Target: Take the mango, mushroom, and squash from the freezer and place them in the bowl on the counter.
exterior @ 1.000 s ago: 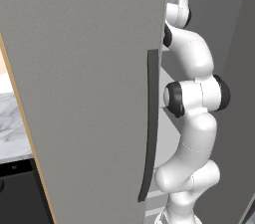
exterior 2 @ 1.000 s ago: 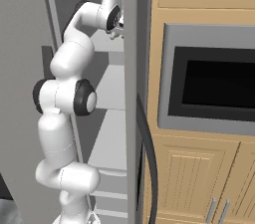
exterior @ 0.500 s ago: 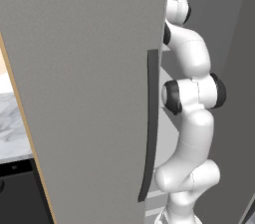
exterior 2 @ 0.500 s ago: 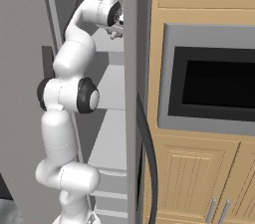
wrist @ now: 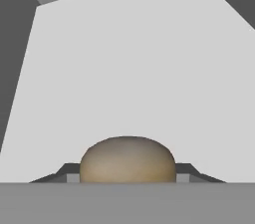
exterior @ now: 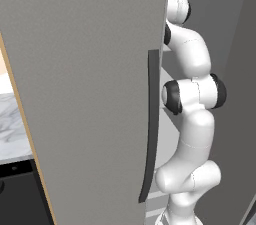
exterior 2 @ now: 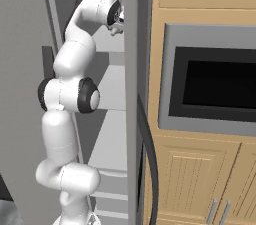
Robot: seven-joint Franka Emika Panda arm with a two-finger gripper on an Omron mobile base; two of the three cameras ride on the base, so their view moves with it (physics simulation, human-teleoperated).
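Mushroom (wrist: 127, 161) sits between the two dark fingertips of the gripper (wrist: 127, 175) at the near edge of the hand view, its tan-brown rounded cap filling the gap from side to side; the fingers (wrist: 185, 172) are drawn in against the cap's left and right sides, clamped on it. Beyond the cap a pale grey shelf (wrist: 149, 68) stretches away to the darker back and side walls of the freezer (exterior: 90, 94). Seen from the base, the white arm (exterior 2: 70, 99) rises tall and reaches into the upper part of the open grey cabinet, its wrist high up near the top shelf level, beside the edge of the door with its long dark vertical handle (exterior: 150, 124). To the right in the right base view stand light wood cabinets (exterior 2: 200, 179) and a built-in oven (exterior 2: 215, 84) with a dark window. A strip of white marble counter (exterior: 12, 129) shows at the far left of the left base view. Whether the mushroom is resting on the shelf or lifted clear cannot be told. Judging by its look, the mushroom is very light, soft and easily bruised, with a smooth domed cap that could slip; a gentle hold across the widest part of the cap, as here, seems the safest place.
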